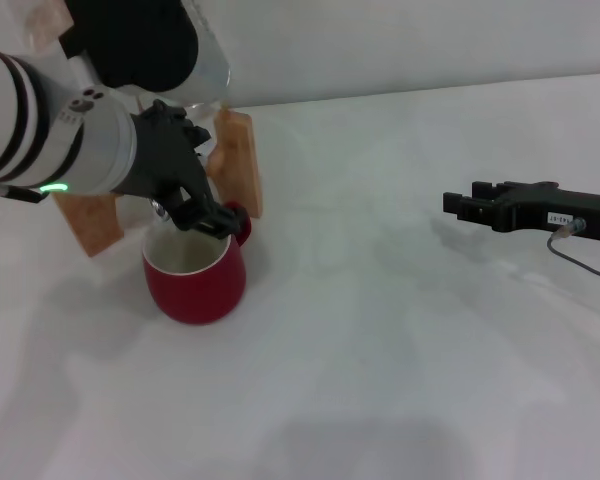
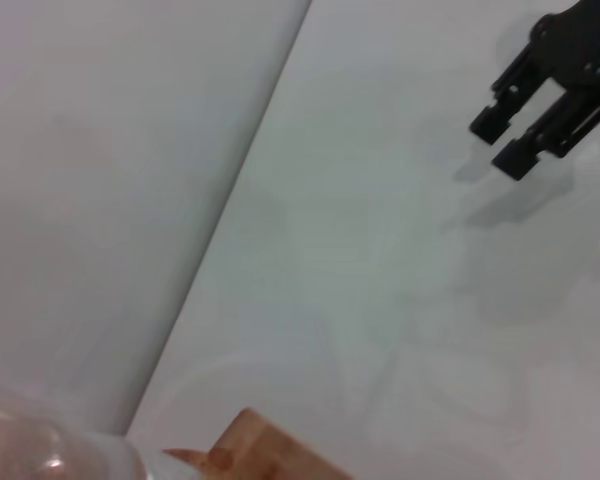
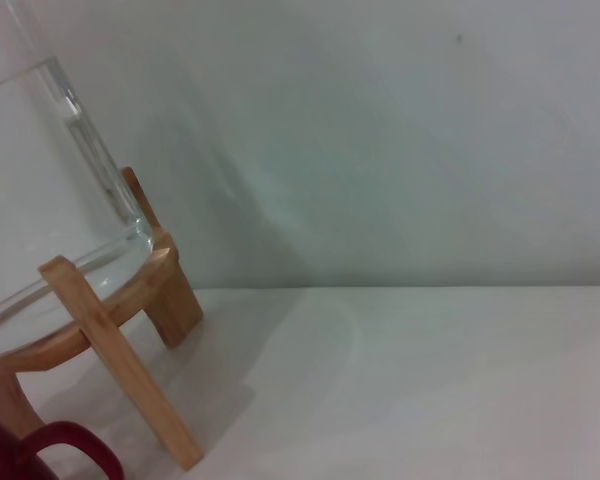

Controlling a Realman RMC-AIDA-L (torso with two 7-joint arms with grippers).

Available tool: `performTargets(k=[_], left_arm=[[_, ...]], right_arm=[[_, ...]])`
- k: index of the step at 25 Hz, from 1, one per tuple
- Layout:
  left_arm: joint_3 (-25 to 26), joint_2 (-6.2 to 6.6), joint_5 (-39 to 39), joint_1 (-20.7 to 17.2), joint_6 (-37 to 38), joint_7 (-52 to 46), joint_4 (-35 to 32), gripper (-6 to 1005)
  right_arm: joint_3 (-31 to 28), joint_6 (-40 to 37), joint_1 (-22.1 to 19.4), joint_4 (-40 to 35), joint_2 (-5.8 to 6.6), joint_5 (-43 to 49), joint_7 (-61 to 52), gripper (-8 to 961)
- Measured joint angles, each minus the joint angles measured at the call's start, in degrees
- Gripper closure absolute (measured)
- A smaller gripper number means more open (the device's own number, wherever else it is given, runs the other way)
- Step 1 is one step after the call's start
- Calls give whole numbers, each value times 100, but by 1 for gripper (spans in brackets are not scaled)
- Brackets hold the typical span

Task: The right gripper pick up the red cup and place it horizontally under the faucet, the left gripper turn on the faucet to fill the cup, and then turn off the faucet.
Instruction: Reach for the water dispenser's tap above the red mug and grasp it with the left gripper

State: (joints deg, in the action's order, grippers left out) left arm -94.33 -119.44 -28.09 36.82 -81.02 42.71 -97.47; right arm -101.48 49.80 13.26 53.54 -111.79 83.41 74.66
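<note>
I am working my left claw [image 1: 195, 215] at the faucet [image 1: 161, 208] directly above the red cup [image 1: 194, 272]; grip indeterminable. My right claw [image 1: 458, 204] is waiting released, well apart from the cup.

We see staged test setup, lab-like: bare white counter [image 1: 400, 330], plain white wall [image 3: 400, 130], lone glass jar [image 3: 40, 200] on wooden stand [image 3: 110, 340], no household clutter

I count one red cup [image 1: 194, 275], one glass jar [image 3: 50, 190] on one wooden stand [image 1: 238, 160], one white table [image 1: 400, 330], and two black grippers: left [image 1: 195, 215], right [image 1: 458, 203].
</note>
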Motion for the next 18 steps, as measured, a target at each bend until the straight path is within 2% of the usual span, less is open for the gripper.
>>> performTargets(k=[18], left_arm=[[35, 0, 56, -9, 214, -10, 266, 113]], right_arm=[[-13, 39, 1, -56, 0, 0, 5, 404]])
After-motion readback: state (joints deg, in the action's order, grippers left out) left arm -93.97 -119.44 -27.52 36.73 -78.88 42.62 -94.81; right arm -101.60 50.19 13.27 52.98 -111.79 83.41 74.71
